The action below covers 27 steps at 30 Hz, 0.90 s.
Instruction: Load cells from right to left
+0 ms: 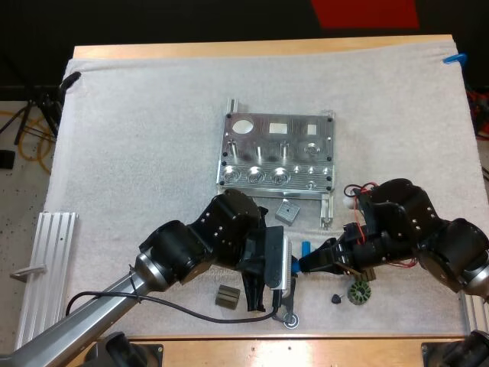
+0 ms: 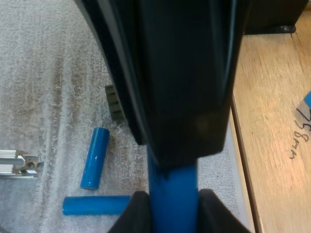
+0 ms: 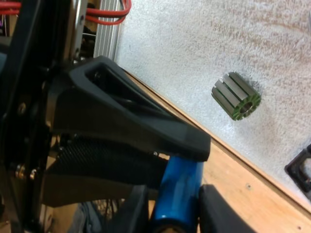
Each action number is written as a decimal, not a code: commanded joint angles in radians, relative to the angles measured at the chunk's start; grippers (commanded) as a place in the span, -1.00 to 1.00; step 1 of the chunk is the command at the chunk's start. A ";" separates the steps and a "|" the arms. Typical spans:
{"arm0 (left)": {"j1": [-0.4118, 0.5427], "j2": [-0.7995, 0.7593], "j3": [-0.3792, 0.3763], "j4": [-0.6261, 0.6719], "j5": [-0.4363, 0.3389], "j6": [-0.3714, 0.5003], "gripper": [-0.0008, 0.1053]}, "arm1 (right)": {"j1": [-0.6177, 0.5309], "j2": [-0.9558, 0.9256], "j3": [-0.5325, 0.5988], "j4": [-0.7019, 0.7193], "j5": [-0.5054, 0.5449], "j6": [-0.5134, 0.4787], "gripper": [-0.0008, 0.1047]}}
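Note:
The metal fixture (image 1: 275, 153) lies mid-mat, its cell holes showing bare metal. In front of it my two grippers meet tip to tip over the mat's near part. My left gripper (image 1: 283, 266) (image 2: 173, 209) is shut on a blue cylinder (image 2: 172, 187), a finger pressing on each side. My right gripper (image 1: 311, 262) (image 3: 175, 209) is shut on the same blue cylinder (image 3: 179, 187) (image 1: 299, 264) from the opposite end. Two more blue cylinders (image 2: 95, 158) (image 2: 95, 205) lie on the mat beneath. A ribbed dark part (image 3: 236, 95) (image 1: 357, 291) rests near the right gripper.
A small grey block (image 1: 286, 212) sits just before the fixture. An olive ribbed block (image 1: 227, 296), a metal ring (image 1: 290, 321) and a small black piece (image 1: 335, 297) lie near the mat's front edge. An aluminium rail (image 1: 46, 264) lies at the left.

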 commanded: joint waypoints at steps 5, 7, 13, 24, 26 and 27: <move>-0.003 -0.003 -0.002 -0.011 0.000 -0.009 -0.98 | 0.003 -0.003 -0.003 -0.003 -0.017 -0.029 -0.73; -0.003 -0.003 -0.002 -0.011 0.000 -0.019 -0.97 | 0.003 -0.003 -0.003 -0.003 -0.017 -0.029 -0.79; -0.003 -0.003 -0.021 -0.006 -0.004 -0.060 -0.45 | 0.003 -0.003 -0.003 -0.003 -0.017 -0.051 -0.95; 0.001 -0.003 -0.135 0.127 -0.021 -0.070 0.13 | 0.003 -0.003 -0.003 -0.003 -0.015 -0.089 -0.95; 0.003 -0.003 -0.154 0.164 -0.053 -0.065 0.13 | 0.003 -0.003 -0.003 -0.003 -0.015 -0.104 -0.95; 0.002 -0.003 -0.165 0.192 -0.092 -0.062 0.13 | 0.003 -0.003 -0.003 -0.003 -0.015 -0.117 -0.95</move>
